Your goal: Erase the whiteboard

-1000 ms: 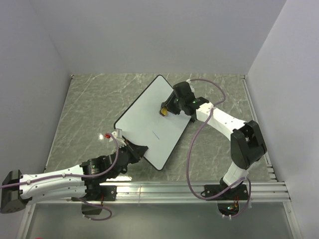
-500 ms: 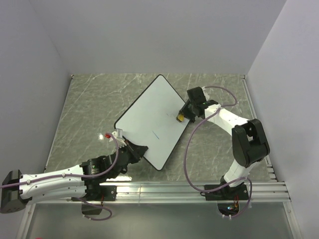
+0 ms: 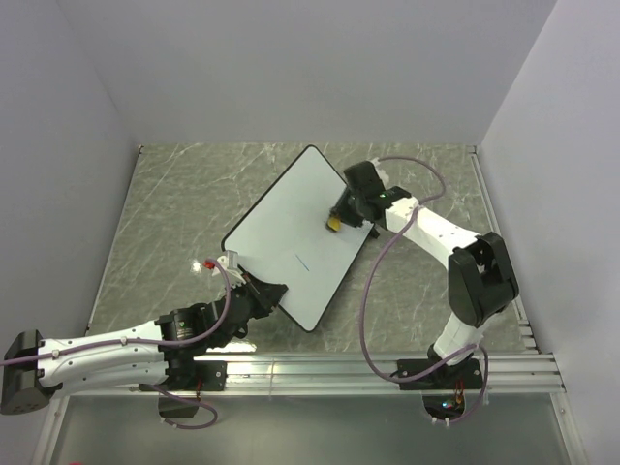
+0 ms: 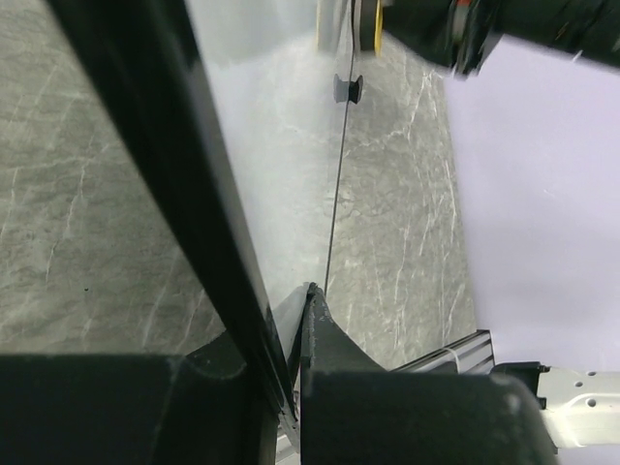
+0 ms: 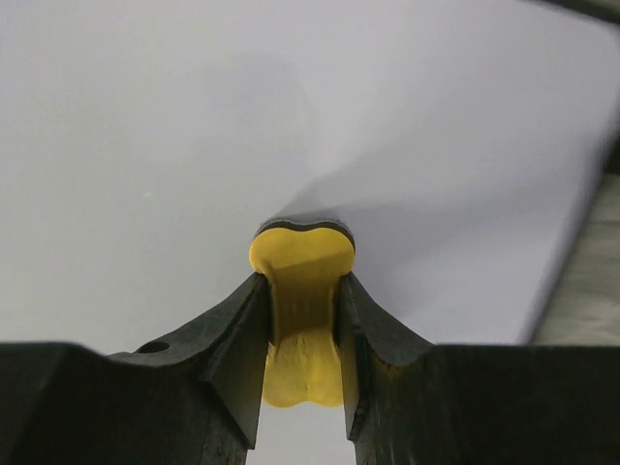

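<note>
**Board clamped at near edge, eraser on its right side**

Your board [image 3: 291,232] is held slantwise above the middle of the table [image 3: 165,203], one corner pointing to the back wall. A short blue stroke [image 3: 302,262] shows near its centre, and the rest of the face looks white.

The left gripper [image 3: 269,291] is clenched on the board's near-left edge. In the left wrist view its dark fingers [image 4: 194,213] pinch the rim and block only the near end of the glossy face [image 4: 281,174].

The right gripper [image 3: 336,217] reaches in from the right and grasps a yellow eraser [image 3: 332,223] over the board's right part, close to the rim. In the right wrist view the jaws squeeze the eraser [image 5: 300,276] at its waist. Its tip seems to rest on the white surface [image 5: 174,126], though you cannot be sure of contact.

A purple cable [image 3: 370,291] loops beside the right arm, off the board.
</note>
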You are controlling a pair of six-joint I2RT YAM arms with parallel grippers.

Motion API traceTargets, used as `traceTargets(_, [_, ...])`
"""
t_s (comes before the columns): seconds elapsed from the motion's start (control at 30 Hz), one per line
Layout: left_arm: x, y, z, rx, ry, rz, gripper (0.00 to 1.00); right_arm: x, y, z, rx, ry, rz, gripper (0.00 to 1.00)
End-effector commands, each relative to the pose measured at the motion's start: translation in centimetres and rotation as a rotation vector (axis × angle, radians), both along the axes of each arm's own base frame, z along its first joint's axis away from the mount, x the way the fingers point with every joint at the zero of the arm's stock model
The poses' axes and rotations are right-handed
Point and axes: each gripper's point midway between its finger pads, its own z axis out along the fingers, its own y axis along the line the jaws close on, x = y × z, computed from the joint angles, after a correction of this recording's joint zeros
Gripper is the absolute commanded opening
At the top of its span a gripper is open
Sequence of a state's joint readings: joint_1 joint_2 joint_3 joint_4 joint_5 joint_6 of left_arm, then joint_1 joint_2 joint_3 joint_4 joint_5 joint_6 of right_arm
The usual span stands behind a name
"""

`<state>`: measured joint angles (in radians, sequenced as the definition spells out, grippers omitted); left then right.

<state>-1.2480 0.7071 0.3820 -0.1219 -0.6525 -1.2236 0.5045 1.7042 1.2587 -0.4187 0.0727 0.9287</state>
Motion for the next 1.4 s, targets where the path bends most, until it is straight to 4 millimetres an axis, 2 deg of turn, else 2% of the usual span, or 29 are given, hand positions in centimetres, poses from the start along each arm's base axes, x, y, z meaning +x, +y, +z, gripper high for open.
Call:
traceTargets(0.0, [-8.8, 3.1, -10.3, 0.417, 0.296, -0.394, 0.0, -1.7, 7.2, 0.6, 0.121, 0.04, 0.16, 0.0])
traceTargets(0.07, [-8.9, 3.1, -10.3, 0.418, 0.298, -0.397, 0.0, -1.6, 8.4, 1.1, 0.134, 0.037, 0.173, 0.0])
traceTargets(0.17, [-8.9, 3.1, -10.4, 0.421, 0.298, -0.4, 0.0, -2.0, 8.8, 0.5, 0.137, 0.058, 0.178, 0.0])
traceTargets(0.23, [-9.0, 3.1, -10.4, 0.423, 0.298, -0.401, 0.0, -2.4, 8.5, 0.1, 0.135, 0.065, 0.176, 0.0])
traceTargets(0.43, [-9.0, 3.1, -10.3, 0.423, 0.296, -0.402, 0.0, -4.8, 6.0, -3.6, 0.071, 0.148, 0.198, 0.0])
traceTargets(0.5, [-9.0, 3.1, -10.3, 0.424, 0.294, -0.401, 0.0, -5.2, 5.5, -4.2, 0.034, 0.167, 0.217, 0.14])
traceTargets(0.53, [-9.0, 3.1, -10.3, 0.424, 0.294, -0.401, 0.0, -5.3, 5.4, -4.3, 0.028, 0.167, 0.224, 0.27])
traceTargets(0.6, [-9.0, 3.1, -10.3, 0.425, 0.295, -0.402, 0.0, -5.4, 5.2, -4.4, 0.015, 0.167, 0.233, 0.36])
traceTargets(0.63, [-9.0, 3.1, -10.3, 0.423, 0.295, -0.402, 0.0, -5.3, 5.2, -4.3, 0.015, 0.165, 0.234, 0.52])
traceTargets(0.7, [-9.0, 3.1, -10.3, 0.425, 0.295, -0.402, 0.0, -5.4, 5.2, -4.3, 0.011, 0.168, 0.236, 0.57])
traceTargets(0.9, [-9.0, 3.1, -10.4, 0.428, 0.298, -0.399, 0.0, -5.5, 4.5, -3.7, -0.012, 0.167, 0.215, 0.57])
traceTargets(0.97, [-9.0, 3.1, -10.4, 0.428, 0.297, -0.399, 0.0, -5.4, 4.2, -3.2, -0.024, 0.157, 0.207, 0.51])
traceTargets(1.17, [-9.0, 3.1, -10.4, 0.432, 0.301, -0.401, 0.0, -5.2, 3.5, -1.0, -0.042, 0.12, 0.195, 0.47])
traceTargets(1.23, [-9.0, 3.2, -10.5, 0.434, 0.301, -0.401, 0.0, -5.1, 3.6, -0.4, -0.039, 0.113, 0.196, 0.47])
traceTargets(1.37, [-9.1, 3.1, -10.5, 0.435, 0.3, -0.406, 0.0, -5.1, 3.5, 0.5, -0.042, 0.105, 0.203, 0.54])
